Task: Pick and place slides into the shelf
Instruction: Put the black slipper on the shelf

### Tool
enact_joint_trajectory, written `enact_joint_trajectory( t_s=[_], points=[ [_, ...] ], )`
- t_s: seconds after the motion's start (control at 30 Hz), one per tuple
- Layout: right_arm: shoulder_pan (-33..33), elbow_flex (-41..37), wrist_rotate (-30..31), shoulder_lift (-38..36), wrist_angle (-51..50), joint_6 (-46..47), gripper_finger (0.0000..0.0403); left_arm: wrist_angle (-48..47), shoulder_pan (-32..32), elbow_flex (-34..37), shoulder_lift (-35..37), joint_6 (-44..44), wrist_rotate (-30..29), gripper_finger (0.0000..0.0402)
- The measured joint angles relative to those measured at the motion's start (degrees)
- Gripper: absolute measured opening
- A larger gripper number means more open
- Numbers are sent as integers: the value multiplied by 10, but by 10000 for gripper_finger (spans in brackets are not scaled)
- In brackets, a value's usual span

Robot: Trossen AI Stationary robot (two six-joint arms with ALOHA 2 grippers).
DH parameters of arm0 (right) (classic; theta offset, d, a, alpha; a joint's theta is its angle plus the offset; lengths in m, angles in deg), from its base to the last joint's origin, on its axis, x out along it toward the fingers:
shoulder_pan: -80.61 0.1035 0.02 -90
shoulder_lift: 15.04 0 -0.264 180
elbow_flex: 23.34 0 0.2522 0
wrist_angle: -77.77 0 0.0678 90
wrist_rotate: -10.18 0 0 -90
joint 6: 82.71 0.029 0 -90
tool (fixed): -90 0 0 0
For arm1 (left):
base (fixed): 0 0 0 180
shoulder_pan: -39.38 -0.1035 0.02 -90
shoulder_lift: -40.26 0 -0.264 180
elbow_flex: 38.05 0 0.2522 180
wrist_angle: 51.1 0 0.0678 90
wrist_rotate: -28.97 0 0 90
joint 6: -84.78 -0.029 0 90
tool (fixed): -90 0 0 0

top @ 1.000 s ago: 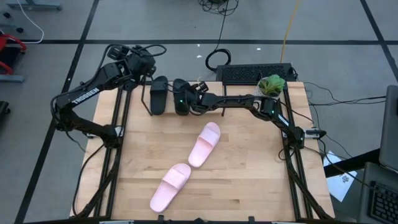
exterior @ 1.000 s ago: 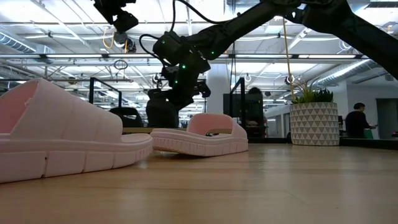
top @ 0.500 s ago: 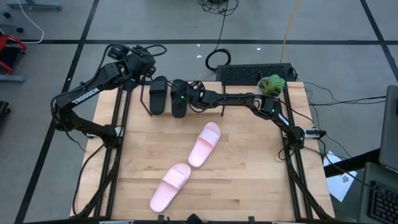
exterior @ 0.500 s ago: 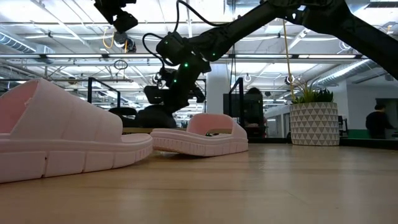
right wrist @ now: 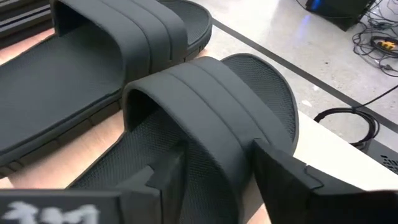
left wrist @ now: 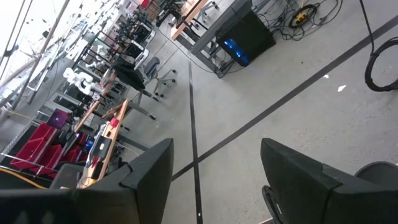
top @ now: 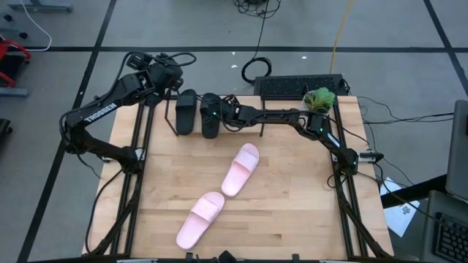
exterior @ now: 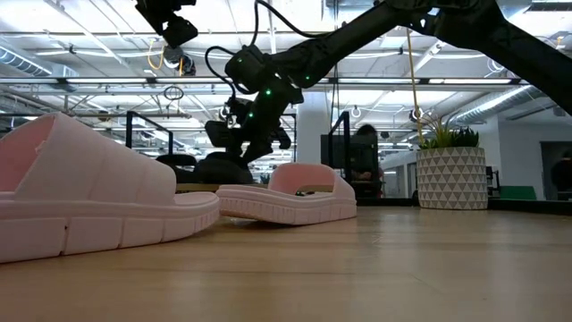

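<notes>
Two black slides lie side by side on the shelf [top: 175, 120] at the table's far left: one [top: 186, 111] to the left, one [top: 210, 115] to the right. My right gripper [top: 222, 112] is open at the right one's strap [right wrist: 186, 106], a finger on either side of the strap's near edge. Two pink slides [top: 241, 169] [top: 200, 218] rest sole-down on the table's middle and near part. My left gripper [left wrist: 217, 186] is open and holds nothing, raised over the table's far left corner [top: 164, 73]. My right gripper stands open around the near edge of the black slide's strap [right wrist: 211, 143], one finger [right wrist: 168, 177] low by the footbed and one [right wrist: 280, 180] beside the strap. I cannot tell whether either finger touches it. The slide lies flat on the shelf.
A black keyboard [top: 300, 86] and a small potted plant [top: 319, 98] stand at the table's far right. The shelf's black wire ends [exterior: 134, 134] rise beside the black slides. Bare wood lies right of the pink slides.
My right gripper has gone a little toward the table's left edge and down with the black slide. The slide, first held up above the shelf, now lies flat beside the other black one.
</notes>
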Motion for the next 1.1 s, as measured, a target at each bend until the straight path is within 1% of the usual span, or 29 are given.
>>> enact_joint_trajectory(
  t_s=[0.13, 0.3, 0.4, 0.47, 0.9, 1.03, 1.1],
  points=[
    [0, 0, -8, 0, 11, 1, 194, -1, 0, 0, 0, 0, 0, 246],
    [-3, -1, -72, -5, 47, 0, 209, -4, 0, 0, 0, 0, 2, 246],
    [-1, -2, -101, -16, 48, -6, 212, -4, 0, 0, 0, -1, 20, 246],
    [0, -1, -101, -20, 64, -20, 212, -4, 0, 0, 0, -1, 34, 246],
    [-4, -1, -90, -30, 60, -51, 210, -13, 7, 0, 2, 0, 35, 246],
    [-7, -2, -87, -53, 56, -76, 206, -51, 21, 0, 4, 0, 39, 246],
    [-10, -1, -71, -75, 45, -95, 206, -79, 26, 0, 12, 0, 63, 246]
  ],
)
